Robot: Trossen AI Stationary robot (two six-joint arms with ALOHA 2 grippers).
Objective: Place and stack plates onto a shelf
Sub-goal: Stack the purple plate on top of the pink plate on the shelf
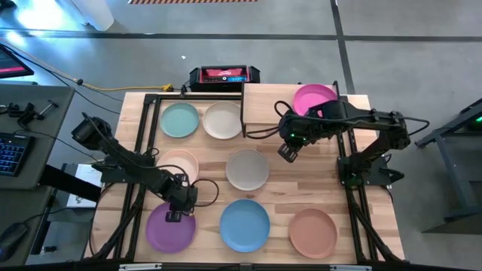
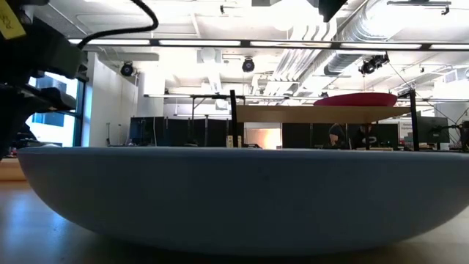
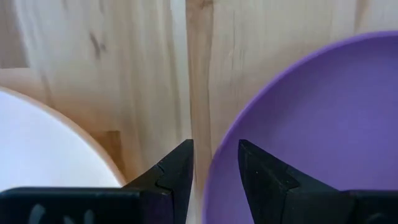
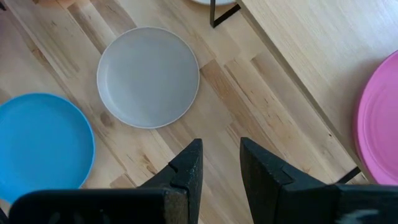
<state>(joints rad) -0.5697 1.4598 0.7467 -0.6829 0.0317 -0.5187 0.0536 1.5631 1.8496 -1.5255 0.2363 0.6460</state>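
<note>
High view: we see the magenta round plate [image 1: 314,98] already on the small light-wood shelf [image 1: 263,103] at the far right; seven more lie on the butcher-block bench [image 1: 279,197]. The left pincer [image 1: 174,216] sits at the far rim of the purple matte plate [image 1: 171,228], near left, with the peach-pink plate [image 1: 179,163] just beyond it. The right pincer [image 1: 287,152] hangs off the shelf's near edge, above bare bench, close to the grey plate [image 1: 248,169].

Low view: the blue shallow plate [image 2: 242,194] fills the frame; shelf and magenta plate show behind. Neither pincer can be told here.

Left wrist view: jaws parted, one finger [image 3: 177,171] outside the purple rim, the other over the plate's inside. Nothing clamped yet. Risk, we judge: closing too shallow lets the thin rim slip out, or the plate pivots and drops on lifting. The outer finger is also close to the peach-pink plate and could nudge it.

Right wrist view: jaws slightly apart, holding nothing, above wood between the grey plate and the shelf. We'd worry about a carried plate clipping the shelf's edge or black leg [image 4: 219,13], or bumping the magenta plate on stacking.
</note>
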